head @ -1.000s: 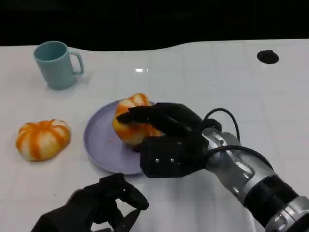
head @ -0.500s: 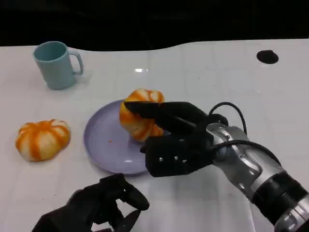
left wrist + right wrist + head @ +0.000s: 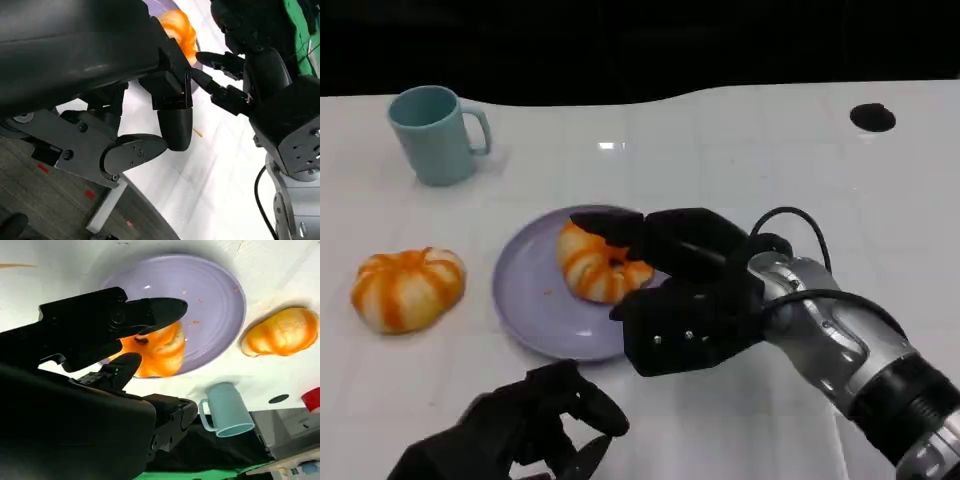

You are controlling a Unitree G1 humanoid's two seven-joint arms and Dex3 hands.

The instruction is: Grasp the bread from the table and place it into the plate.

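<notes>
Now right robot hand (image 3: 665,262) around bread (image 3: 592,263)

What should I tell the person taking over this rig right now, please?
Right hand: over the purple plate, fingers around the bread roll; the roll looks to be resting on the plate, and whether the hand grips it or has let go is unclear.
Left hand: near the table's front edge, fingers curled in, holding nothing.
A second bread roll lies on the table left of the plate. A teal mug stands at the far left.
Done: one roll is on the plate.
Left: open the right hand fully and draw it back; then, if wanted, fetch the second roll.
</notes>
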